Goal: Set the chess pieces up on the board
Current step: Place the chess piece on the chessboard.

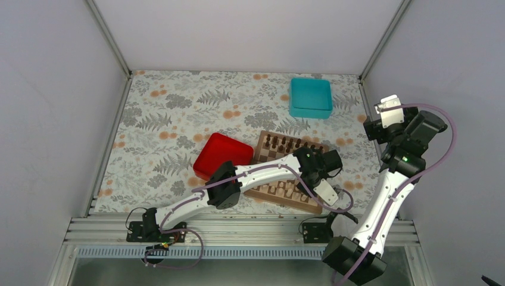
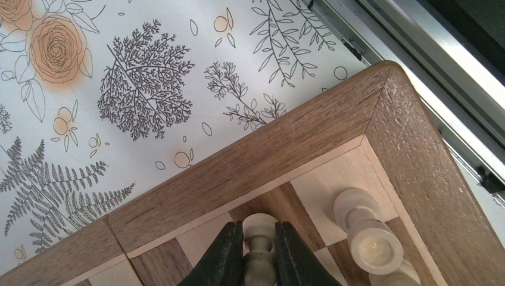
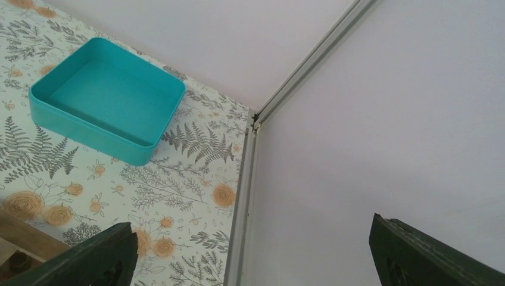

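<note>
Here, pinched narrow around the neck of one of the chess pieces [image 2: 260, 223], between the two dark fingers [image 2: 229, 253] of the left gripper [image 2: 258, 238]. Held upright, as far as can be judged, over a dark square of the board [image 2: 250, 161], in the row next to the brown border. Cannot tell whether the foot already touches the wood; hidden under the fingers.

Just to the right of the pincer, on the light corner square, a second pale piece [image 2: 364, 229], apart from the held one but near the right finger. Ahead of the fingertips, first the border, then the flowered tablecloth [image 2: 119, 89]. Behind the pincer, beside the board, a red tray [image 1: 221, 155]; at the opposite edge of the board, the dark pieces [image 1: 289, 143]. Well apart from all this, the right gripper [image 3: 257, 256], raised, spread wide and holding nothing, facing a teal box [image 3: 107, 95].

Probably the placing step. Possible trouble: opening too widely, and so pushing the right finger into the neighbour and knocking it down. Also possible: releasing before the foot sits flat, and so letting the small piece tip or roll toward the border. Better to open only a little and then rise straight.
</note>
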Controlling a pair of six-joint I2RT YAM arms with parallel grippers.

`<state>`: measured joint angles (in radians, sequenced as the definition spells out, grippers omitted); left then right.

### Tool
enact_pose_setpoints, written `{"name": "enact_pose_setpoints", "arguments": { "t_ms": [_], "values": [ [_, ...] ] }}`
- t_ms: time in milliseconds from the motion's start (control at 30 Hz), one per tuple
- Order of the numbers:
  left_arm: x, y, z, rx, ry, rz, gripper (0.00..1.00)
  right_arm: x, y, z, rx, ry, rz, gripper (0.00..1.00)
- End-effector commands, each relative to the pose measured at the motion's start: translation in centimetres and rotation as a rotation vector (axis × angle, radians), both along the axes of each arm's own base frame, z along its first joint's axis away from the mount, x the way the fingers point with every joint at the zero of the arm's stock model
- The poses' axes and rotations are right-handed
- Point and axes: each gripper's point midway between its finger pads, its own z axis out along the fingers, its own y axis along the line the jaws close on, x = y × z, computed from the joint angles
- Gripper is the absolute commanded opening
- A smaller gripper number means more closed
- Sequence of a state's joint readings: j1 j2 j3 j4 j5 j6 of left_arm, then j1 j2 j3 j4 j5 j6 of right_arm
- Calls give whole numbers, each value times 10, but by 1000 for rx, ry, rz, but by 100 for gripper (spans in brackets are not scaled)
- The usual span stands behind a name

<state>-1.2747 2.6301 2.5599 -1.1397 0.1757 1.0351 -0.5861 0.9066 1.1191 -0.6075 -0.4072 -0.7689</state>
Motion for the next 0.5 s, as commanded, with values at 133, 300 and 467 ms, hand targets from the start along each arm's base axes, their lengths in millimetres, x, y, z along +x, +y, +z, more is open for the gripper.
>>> {"name": "enact_pose_setpoints", "arguments": {
  "t_ms": [133, 300, 467],
  "values": [
    [-2, -10, 16, -53, -21, -17, 18, 1, -1, -12, 13, 25, 16, 100],
    [1, -10, 17, -55, -41, -16, 20, 1, 0, -15, 19, 35, 23, 100],
    [1, -10, 20, -57, -43, -19, 20, 1, 0, -20, 22, 44, 25, 100]
  ]
}}
